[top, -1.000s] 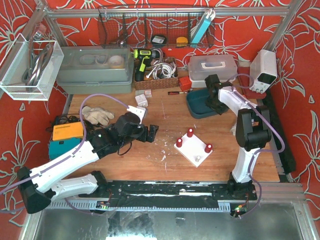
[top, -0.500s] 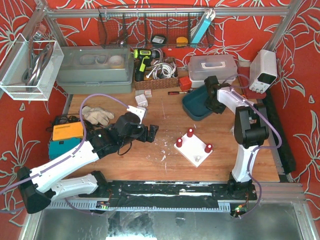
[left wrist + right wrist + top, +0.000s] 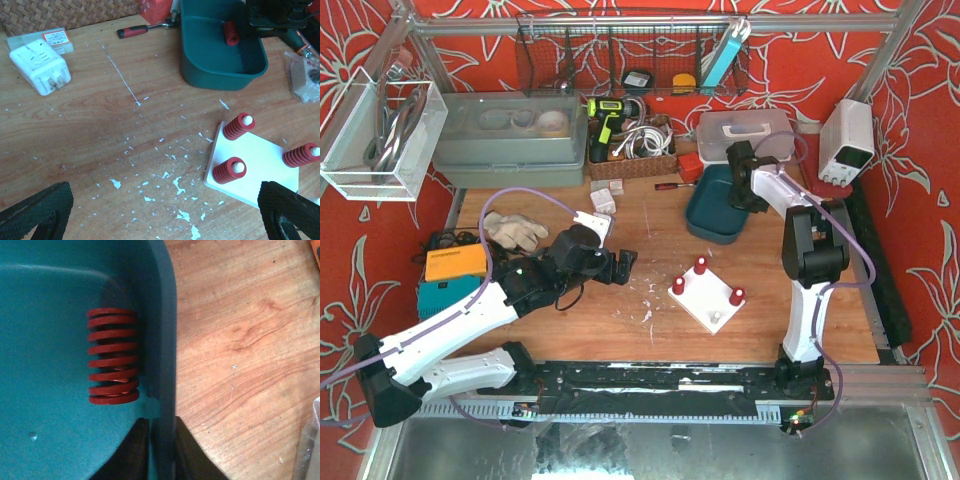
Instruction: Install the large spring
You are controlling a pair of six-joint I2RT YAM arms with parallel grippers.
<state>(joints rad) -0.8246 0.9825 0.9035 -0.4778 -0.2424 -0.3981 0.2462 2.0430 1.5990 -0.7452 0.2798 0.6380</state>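
The large red spring [image 3: 113,356] lies on its side in the teal bin [image 3: 712,212], against the wall; it also shows in the left wrist view [image 3: 230,32]. My right gripper [image 3: 744,190] is shut on the bin's wall [image 3: 162,315], one finger [image 3: 131,452] inside and one outside. The white plate [image 3: 705,300] carries three red springs [image 3: 238,126] on its posts, and one post [image 3: 716,318] is bare. My left gripper [image 3: 625,262] is open and empty, hovering left of the plate, with its fingertips [image 3: 35,210] at the bottom corners of its wrist view.
A white plug adapter [image 3: 37,65] and a red-handled screwdriver [image 3: 145,29] lie behind the plate. A bag of parts [image 3: 302,75] sits right of the bin. A glove [image 3: 515,230] lies at the left, and a wicker basket [image 3: 630,160], a clear box [image 3: 745,135] and a power supply [image 3: 847,135] line the back.
My right gripper has moved back and turned while holding the bin's wall, and the bin has turned with it. The left arm has not moved.
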